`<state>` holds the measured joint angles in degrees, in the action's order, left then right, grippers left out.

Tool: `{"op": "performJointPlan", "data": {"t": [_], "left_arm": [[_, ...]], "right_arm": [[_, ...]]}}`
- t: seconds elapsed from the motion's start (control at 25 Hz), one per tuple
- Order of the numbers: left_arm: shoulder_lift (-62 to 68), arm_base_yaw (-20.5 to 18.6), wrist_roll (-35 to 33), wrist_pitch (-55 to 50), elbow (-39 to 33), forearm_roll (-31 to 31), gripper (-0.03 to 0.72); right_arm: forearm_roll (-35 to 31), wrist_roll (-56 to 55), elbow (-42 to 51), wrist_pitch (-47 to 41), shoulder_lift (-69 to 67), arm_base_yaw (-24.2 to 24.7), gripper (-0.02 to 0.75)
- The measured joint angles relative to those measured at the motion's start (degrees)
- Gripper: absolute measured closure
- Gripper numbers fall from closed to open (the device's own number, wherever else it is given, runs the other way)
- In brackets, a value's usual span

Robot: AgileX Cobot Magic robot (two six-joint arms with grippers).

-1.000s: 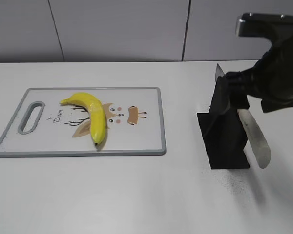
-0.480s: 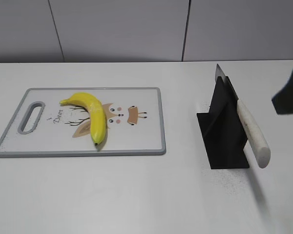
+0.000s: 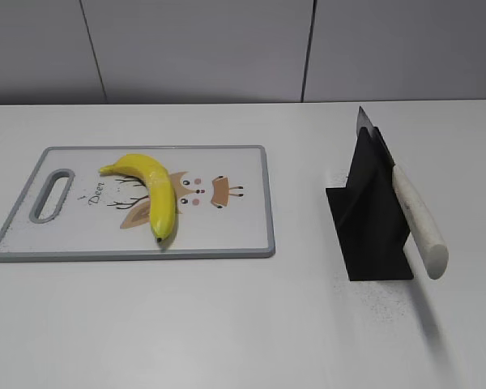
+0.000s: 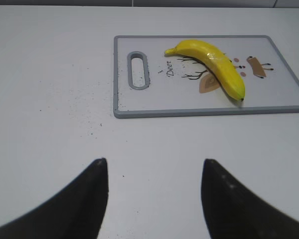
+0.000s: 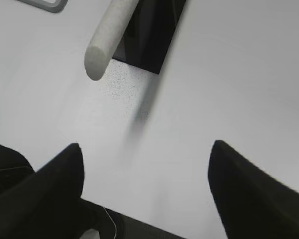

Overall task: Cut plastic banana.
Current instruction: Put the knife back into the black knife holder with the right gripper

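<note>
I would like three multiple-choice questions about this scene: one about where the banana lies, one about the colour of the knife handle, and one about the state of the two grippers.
1. Where does the plastic banana lie?
A. on the cutting board
B. on the bare table
C. in the knife stand

2. What colour is the handle of the knife?
A. black
B. off-white
C. yellow

3. What is the state of the left gripper and the right gripper?
A. both open, empty
B. right shut on the knife
C. left shut on the banana

Answers: 1 A, it rests on the printed board. 2 B, the pale handle sticks out of the black stand. 3 A, both wrist views show spread fingers with nothing between.
</note>
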<state>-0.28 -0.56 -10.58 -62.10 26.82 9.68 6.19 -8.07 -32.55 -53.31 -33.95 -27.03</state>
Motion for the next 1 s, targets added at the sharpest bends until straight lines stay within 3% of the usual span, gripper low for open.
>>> {"op": "performJointPlan", "data": {"t": [0.44,1.0], "left_arm": [[0.0,0.0,0.0,0.0,0.0,0.0,0.107],[0.0,0.0,0.0,0.0,0.0,0.0,0.108]], "right_arm": [[-3.11,3.24,1.99,-3.04,19.22,0.0,0.154],[-3.73,5.84,3.77,-6.36,32.14,0.0,0.188]]}}
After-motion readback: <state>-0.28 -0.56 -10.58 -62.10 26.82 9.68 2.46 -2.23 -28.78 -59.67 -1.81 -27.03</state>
